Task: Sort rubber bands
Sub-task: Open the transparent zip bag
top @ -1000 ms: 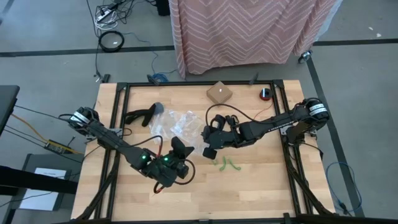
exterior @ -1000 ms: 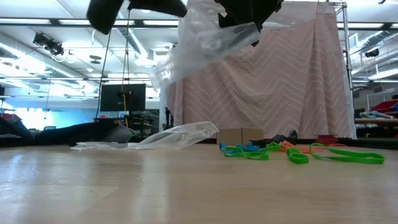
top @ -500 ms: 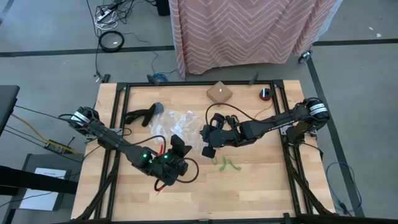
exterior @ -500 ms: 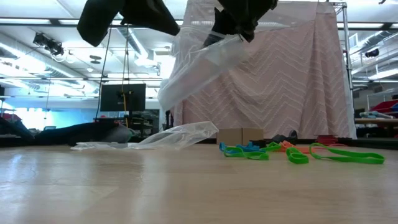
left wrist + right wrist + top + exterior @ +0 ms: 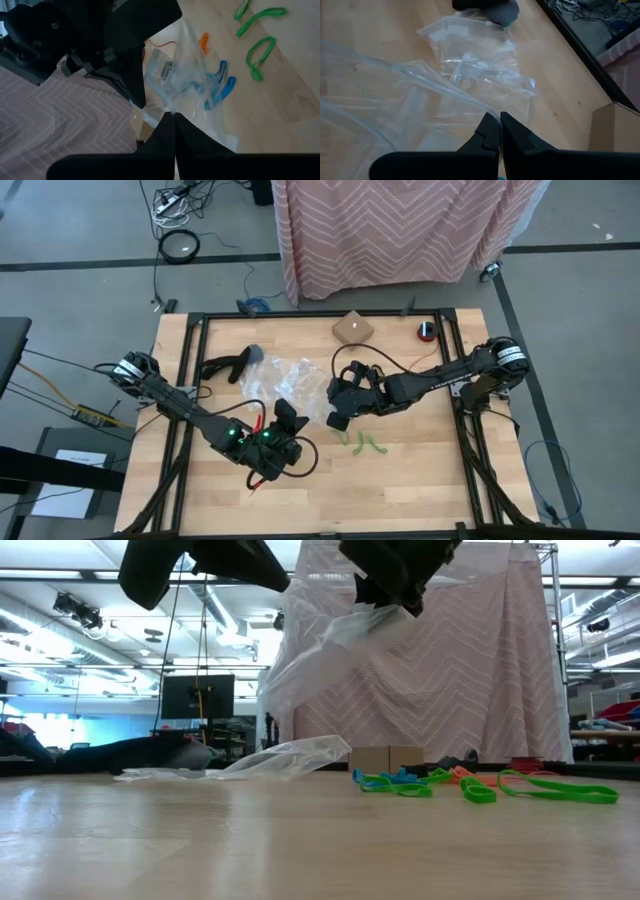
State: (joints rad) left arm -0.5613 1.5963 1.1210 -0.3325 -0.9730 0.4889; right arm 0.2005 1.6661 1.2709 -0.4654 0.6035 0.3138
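A clear plastic zip bag (image 5: 320, 650) hangs in the air over the middle of the table, between my two grippers. My left gripper (image 5: 288, 417) is shut on it from the left and my right gripper (image 5: 336, 420) from the right. Rubber bands lie loose on the wood below and to the right: green ones (image 5: 360, 442) (image 5: 555, 788), blue ones (image 5: 392, 783) and an orange one (image 5: 204, 42). In the left wrist view the blue bands (image 5: 220, 85) show through the bag. My left gripper pinches an edge of the clear bag (image 5: 167, 107) between its two shut fingers, coming in slanting downward from the table's left. The bag is lifted clear of the table. My right gripper pinches another edge of the same bag (image 5: 479, 106) between its shut fingers, slanting down from the table's right. The bag sags below it, slack and crumpled.
More clear bags (image 5: 280, 375) lie in a heap at the far middle, next to a black tool (image 5: 230, 367). A cardboard box (image 5: 352, 330) and a red object (image 5: 427, 332) stand at the far edge. Black frame rails (image 5: 190, 380) run along both sides.
Both grippers have stayed over the same spot, still shut on the bag. The bag between them has changed shape: its loose part has dropped and now hangs longer below the right gripper.
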